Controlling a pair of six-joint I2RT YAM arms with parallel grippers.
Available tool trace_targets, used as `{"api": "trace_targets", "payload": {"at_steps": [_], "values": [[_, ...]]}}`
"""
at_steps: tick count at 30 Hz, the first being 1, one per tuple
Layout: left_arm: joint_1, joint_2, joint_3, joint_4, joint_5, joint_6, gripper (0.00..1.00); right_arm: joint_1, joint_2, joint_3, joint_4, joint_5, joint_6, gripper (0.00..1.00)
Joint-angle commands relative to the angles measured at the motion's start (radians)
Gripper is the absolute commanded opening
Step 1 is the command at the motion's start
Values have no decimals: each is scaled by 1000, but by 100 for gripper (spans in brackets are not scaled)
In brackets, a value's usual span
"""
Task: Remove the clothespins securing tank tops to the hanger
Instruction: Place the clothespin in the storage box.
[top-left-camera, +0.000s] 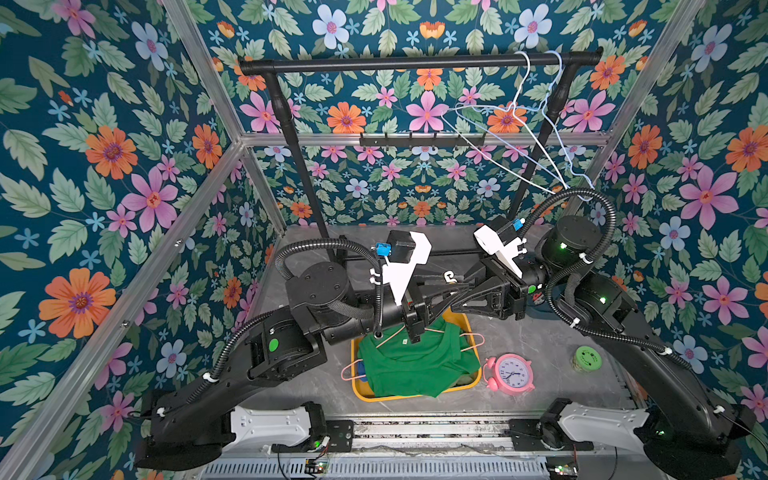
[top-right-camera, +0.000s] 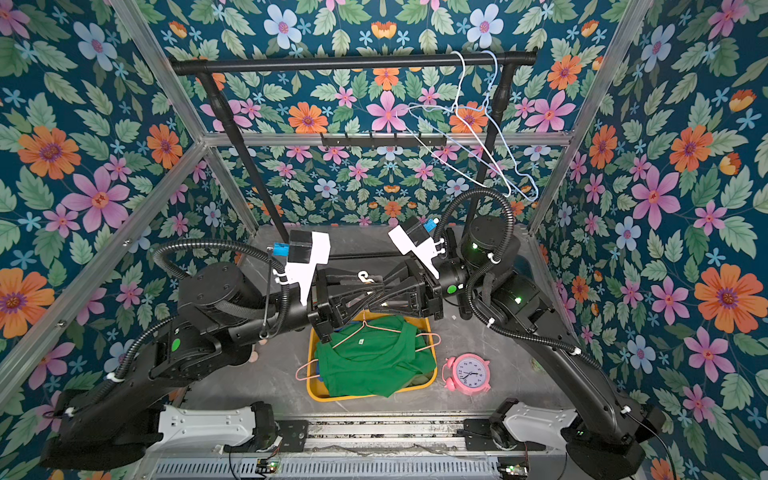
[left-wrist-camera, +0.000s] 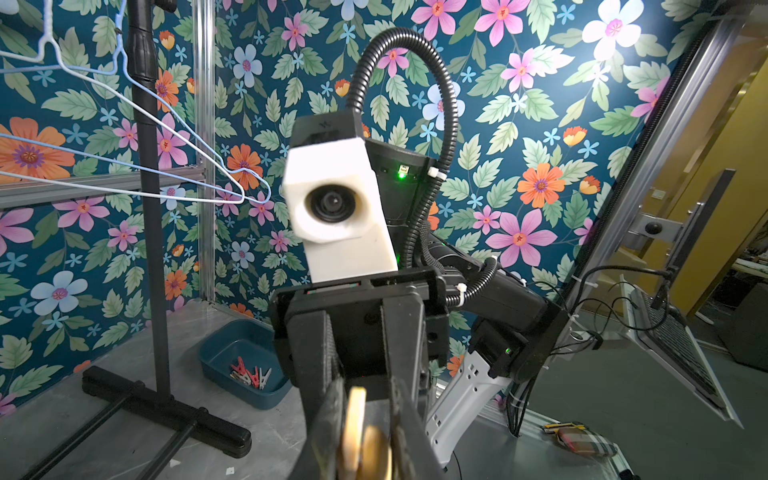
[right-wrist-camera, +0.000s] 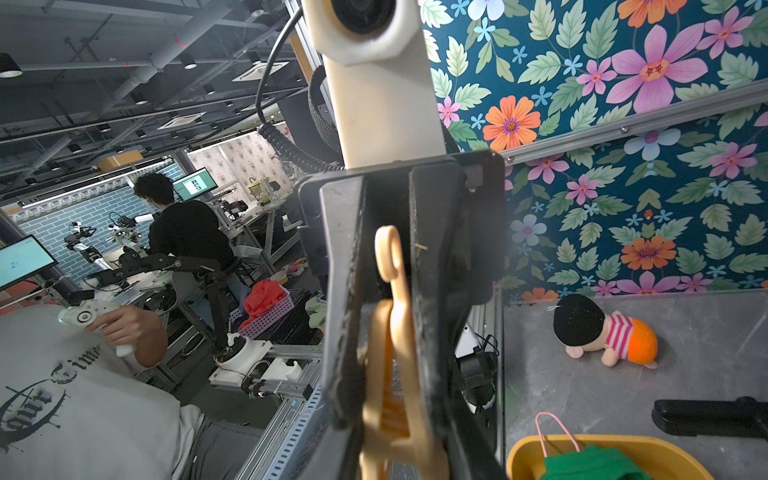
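The peach clothespin (right-wrist-camera: 390, 332) stands between the black fingers (right-wrist-camera: 345, 291) where your two tools meet tip to tip above the yellow basket (top-left-camera: 467, 328). Your left tool (top-right-camera: 376, 291) is letting go of the pin. Your right tool (top-right-camera: 365, 293) flanks the same pin, and you cannot tell whether it presses. Below them, the bright green tank top (top-left-camera: 411, 365) lies crumpled in the basket, with a pink hanger (top-left-camera: 483, 337) showing at its sides. More clothespins (left-wrist-camera: 249, 376), red and pale, lie in a dark blue tray (left-wrist-camera: 216, 353) on the worktop (left-wrist-camera: 104, 399), near the rack's foot (left-wrist-camera: 166, 407).
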Motion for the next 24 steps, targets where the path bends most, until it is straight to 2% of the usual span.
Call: {"api": "trace_targets", "payload": {"at_steps": [1, 4, 10, 17, 24], "values": [[-1, 6, 8, 39, 23, 9, 27, 2, 4, 9, 9, -10, 5, 11], [-1, 7, 9, 42, 23, 10, 42, 3, 4, 14, 11, -12, 5, 9], [-1, -2, 2, 48, 29, 12, 58, 2, 3, 6, 21, 25, 9, 3], [-1, -70, -42, 58, -18, 5, 61, 1, 7, 4, -6, 67, -23, 2], [-1, -183, -131, 96, -78, -12, 62, -24, 22, 4, -74, 161, -50, 0]]}}
